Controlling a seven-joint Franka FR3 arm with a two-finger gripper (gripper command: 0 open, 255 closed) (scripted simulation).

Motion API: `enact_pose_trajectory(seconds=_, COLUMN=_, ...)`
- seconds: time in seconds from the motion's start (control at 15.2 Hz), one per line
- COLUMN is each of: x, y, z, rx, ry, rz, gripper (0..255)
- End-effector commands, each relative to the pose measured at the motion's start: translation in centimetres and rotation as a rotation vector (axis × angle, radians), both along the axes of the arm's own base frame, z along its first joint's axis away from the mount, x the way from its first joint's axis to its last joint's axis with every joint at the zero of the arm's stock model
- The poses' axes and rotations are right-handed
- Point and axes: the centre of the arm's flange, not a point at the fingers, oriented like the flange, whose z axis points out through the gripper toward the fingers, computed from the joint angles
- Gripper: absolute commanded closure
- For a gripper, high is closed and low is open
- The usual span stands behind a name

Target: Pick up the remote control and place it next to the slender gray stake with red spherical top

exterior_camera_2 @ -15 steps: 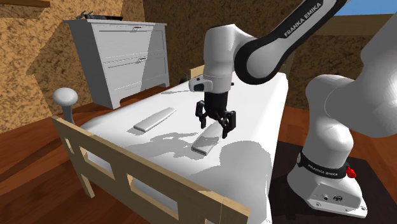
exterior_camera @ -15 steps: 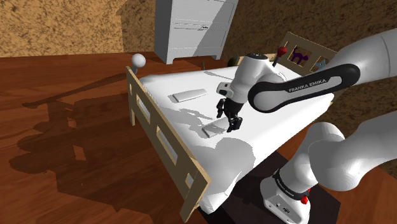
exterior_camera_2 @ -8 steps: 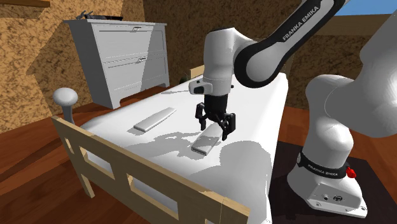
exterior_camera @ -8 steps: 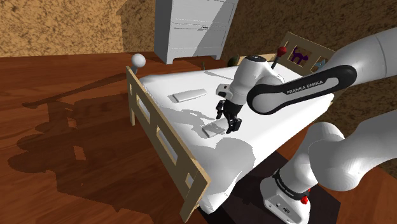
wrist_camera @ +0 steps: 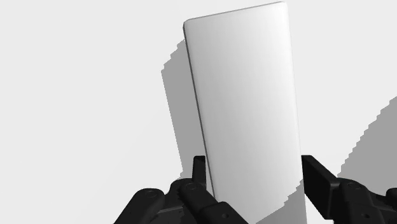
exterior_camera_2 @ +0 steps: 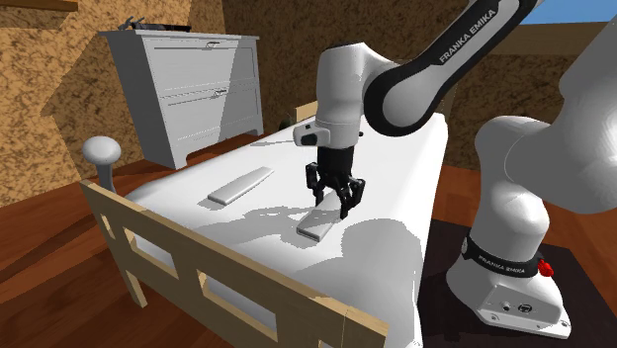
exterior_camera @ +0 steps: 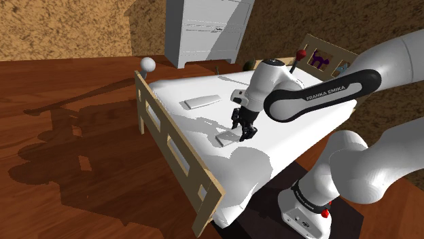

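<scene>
Now: my end effector (wrist_camera: 254, 168) low over bed (exterior_camera: 204, 122), narrow, fingers (wrist_camera: 198, 181) either side of white remote control (wrist_camera: 245, 108), thin gap at one side, not clamped. Remote control flat on bed directly beneath, long axis crosswise to closing line; grasp takes narrow width.

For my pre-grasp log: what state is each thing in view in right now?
remote control: flat on the bed, not lifted
gripper: open, low over the remote control, fingers astride it
second flat slab: flat on the bed, apart from the gripper
dresser: drawers shut
stake with red top: standing at the bed's far end
</scene>
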Motion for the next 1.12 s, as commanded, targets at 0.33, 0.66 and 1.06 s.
enact_pose_trajectory(seconds=0.33, x=0.0, y=0.0, z=1.0, rx=0.000, ry=0.002, rz=-0.001, gripper=255)
enact_pose_trajectory(seconds=0.66, x=0.0, y=0.0, z=3.6, rx=0.000, ry=0.002, rz=-0.001, gripper=255)
enact_pose_trajectory(seconds=1.06, x=0.0, y=0.0, z=6.8, rx=0.000, ry=0.002, rz=-0.001, gripper=255)
